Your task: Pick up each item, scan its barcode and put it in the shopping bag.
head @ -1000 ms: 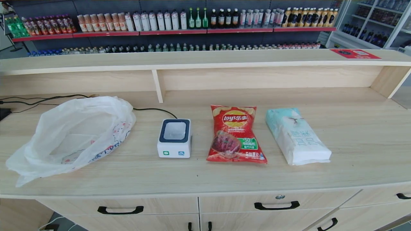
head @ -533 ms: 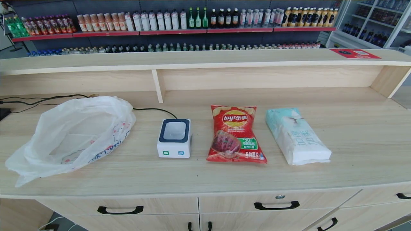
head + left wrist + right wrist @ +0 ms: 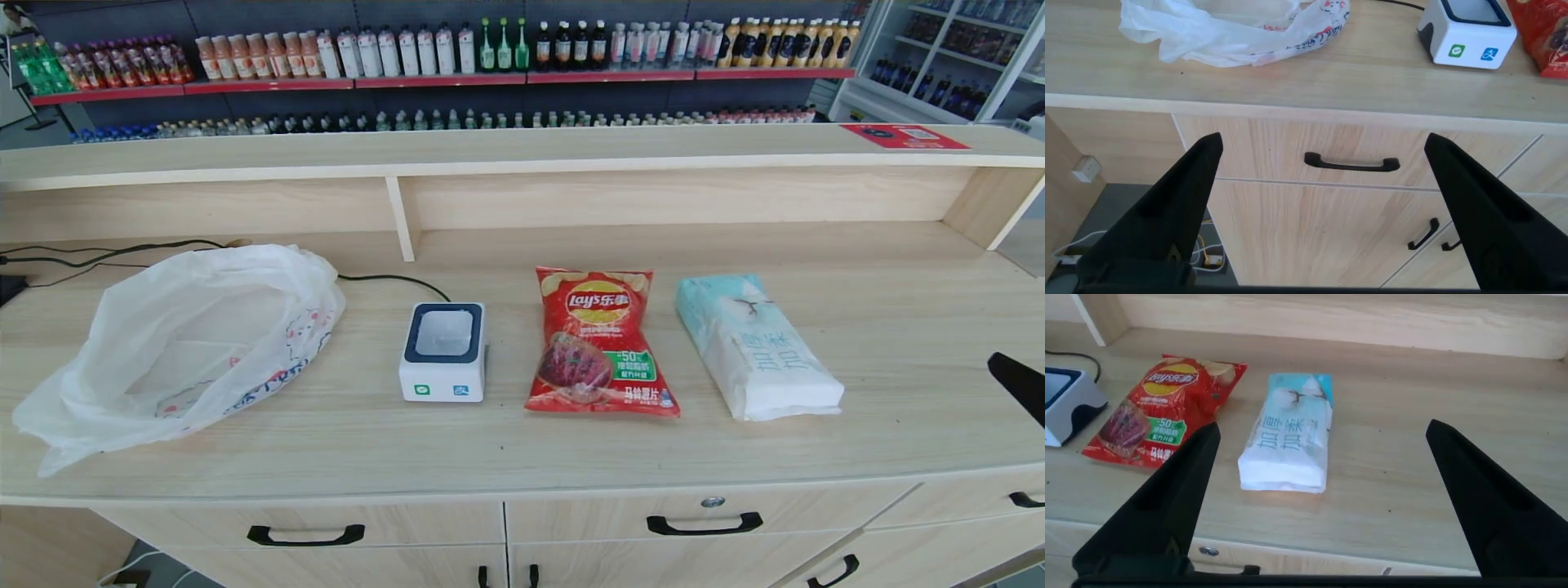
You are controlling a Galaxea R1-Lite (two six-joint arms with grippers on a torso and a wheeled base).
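While left gripper [image 3: 1323,140] and right gripper [image 3: 1323,425] both gape wide, holding nothing, 4 items line the counter [image 3: 898,327]: shopping bag [image 3: 180,343] at left, scanner [image 3: 443,351], chip bag [image 3: 600,343], tissue pack [image 3: 755,347]. Left gripper faces the drawers [image 3: 1266,151]; right gripper hangs at the counter's right end.

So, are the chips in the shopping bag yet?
Out. The chips lie flat on the counter, between the scanner and the tissue pack, apart from the shopping bag.
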